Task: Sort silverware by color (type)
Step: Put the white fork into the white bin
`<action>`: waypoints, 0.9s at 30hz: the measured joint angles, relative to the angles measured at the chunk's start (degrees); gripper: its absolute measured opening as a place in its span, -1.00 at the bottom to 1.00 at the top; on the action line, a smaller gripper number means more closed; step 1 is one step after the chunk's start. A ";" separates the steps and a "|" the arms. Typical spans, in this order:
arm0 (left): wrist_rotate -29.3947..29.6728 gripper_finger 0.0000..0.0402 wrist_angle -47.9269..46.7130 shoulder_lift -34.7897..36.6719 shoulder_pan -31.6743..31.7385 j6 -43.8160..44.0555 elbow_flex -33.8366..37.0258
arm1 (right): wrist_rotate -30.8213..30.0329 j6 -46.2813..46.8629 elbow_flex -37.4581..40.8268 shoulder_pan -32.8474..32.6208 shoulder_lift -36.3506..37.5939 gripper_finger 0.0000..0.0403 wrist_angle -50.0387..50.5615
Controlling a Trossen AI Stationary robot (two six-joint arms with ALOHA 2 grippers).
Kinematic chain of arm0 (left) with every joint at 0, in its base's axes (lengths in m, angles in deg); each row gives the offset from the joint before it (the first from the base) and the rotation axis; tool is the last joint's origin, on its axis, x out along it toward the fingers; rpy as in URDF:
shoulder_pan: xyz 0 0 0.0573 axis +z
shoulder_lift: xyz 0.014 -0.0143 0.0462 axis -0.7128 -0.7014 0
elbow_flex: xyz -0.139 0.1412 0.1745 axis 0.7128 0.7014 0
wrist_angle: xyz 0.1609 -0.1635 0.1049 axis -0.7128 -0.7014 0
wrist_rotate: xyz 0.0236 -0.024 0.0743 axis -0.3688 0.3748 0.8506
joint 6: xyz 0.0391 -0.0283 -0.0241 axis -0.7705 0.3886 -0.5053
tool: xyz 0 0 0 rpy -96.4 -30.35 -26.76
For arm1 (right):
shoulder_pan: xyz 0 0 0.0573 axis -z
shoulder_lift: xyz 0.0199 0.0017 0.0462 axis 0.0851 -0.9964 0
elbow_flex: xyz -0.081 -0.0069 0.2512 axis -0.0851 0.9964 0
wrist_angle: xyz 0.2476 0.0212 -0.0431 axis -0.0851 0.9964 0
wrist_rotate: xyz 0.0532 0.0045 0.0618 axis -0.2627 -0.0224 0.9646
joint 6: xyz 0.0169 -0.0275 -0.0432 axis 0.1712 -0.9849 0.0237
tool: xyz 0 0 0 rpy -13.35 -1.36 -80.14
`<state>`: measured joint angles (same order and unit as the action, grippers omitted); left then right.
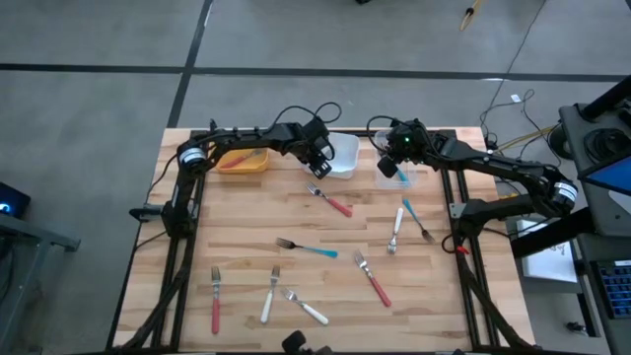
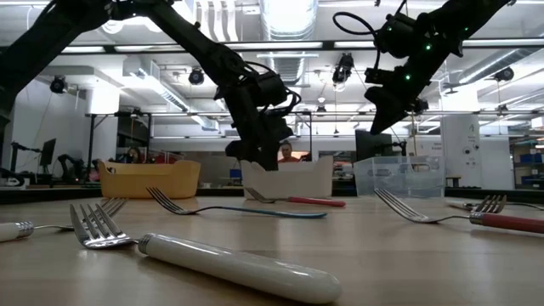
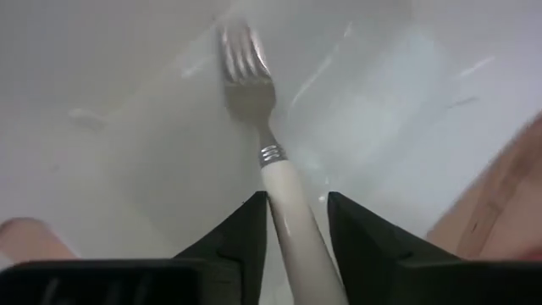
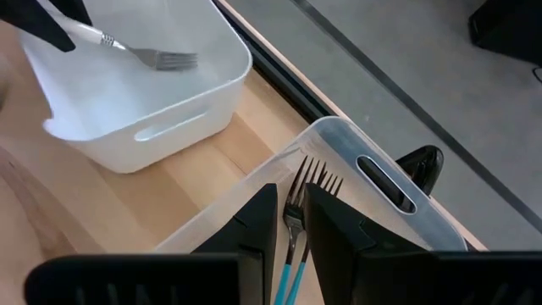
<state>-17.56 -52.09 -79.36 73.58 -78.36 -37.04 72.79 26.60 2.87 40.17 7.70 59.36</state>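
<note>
High view shows you both arms reaching to the far edge of the wooden table (image 1: 246,237), each over its own bin. Your left gripper (image 3: 296,222) hangs over the white plastic bin (image 1: 345,150), its two dark fingers clamped on the handle of a white-handled metal fork (image 3: 273,169) — the tines point down into the bin, and you can see the same fork from the right wrist camera above the white tub. Your right gripper (image 4: 290,222) sits over the clear plastic bin (image 1: 418,177), fingers part open and empty above a pair of teal-handled forks (image 4: 292,246) lying side by side in the bin.

The orange plastic bin (image 1: 243,160) lies beside the white one, under the left arm.

The rest of the silverware is spread on the boards: a red-handled fork near the white bin (image 1: 330,200), a long teal-handled fork at the centre (image 1: 308,248), a white-handled fork (image 1: 395,231) and a teal one (image 1: 414,219) together near the right side — then a red fork (image 1: 372,278), another red fork at the near left (image 1: 216,300), and two white forks (image 1: 269,296) close together at the near edge
</note>
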 joint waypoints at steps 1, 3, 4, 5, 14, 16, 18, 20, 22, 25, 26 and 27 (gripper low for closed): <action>-0.22 -0.54 0.15 0.00 0.00 -0.06 0.00 | 0.00 0.00 0.00 0.00 0.00 -0.73 0.00; -0.62 -0.63 0.20 0.00 0.00 -0.02 0.00 | 0.00 0.02 0.00 0.00 0.00 -0.73 0.00; -0.99 -0.68 0.13 -0.03 -0.02 -0.11 0.08 | 0.00 0.02 0.00 0.00 0.00 -0.73 0.00; -1.05 -0.73 0.14 -0.21 -0.06 -0.11 0.24 | 0.00 0.04 0.00 0.00 0.00 -0.73 0.00; -0.87 -0.80 -0.30 -0.26 0.04 -2.01 -1.78 | 0.00 1.22 0.00 0.00 0.00 -0.73 0.02; -0.82 -0.80 -0.50 -0.23 0.07 -3.70 -3.14 | 0.00 1.72 0.00 0.00 0.00 -0.73 0.19; -0.76 -0.80 -1.09 -0.22 0.07 -6.10 -4.55 | 0.00 2.13 0.00 0.00 0.00 -0.73 0.33; -0.70 -0.80 -2.15 -0.22 0.09 -10.54 -6.19 | 0.00 2.38 0.00 0.00 0.00 -0.73 0.31; -0.68 -0.80 -3.52 -0.22 0.17 -18.07 -7.64 | 0.00 2.40 0.00 0.00 0.00 -0.73 0.33; -0.52 -0.79 -4.87 -0.22 0.22 -31.87 -8.35 | 0.00 2.40 0.00 0.00 0.00 -0.73 0.31; -0.51 -0.78 -4.90 -0.22 0.25 -34.88 -8.35 | 0.00 2.40 0.00 0.00 0.00 -0.73 0.31; -0.52 -0.76 -4.65 -0.22 0.29 -36.75 -8.33 | 0.00 2.42 0.00 0.00 0.00 -0.73 0.33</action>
<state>-18.08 -56.74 -79.58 73.87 -115.11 -45.36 72.79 29.01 2.87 40.17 7.70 59.69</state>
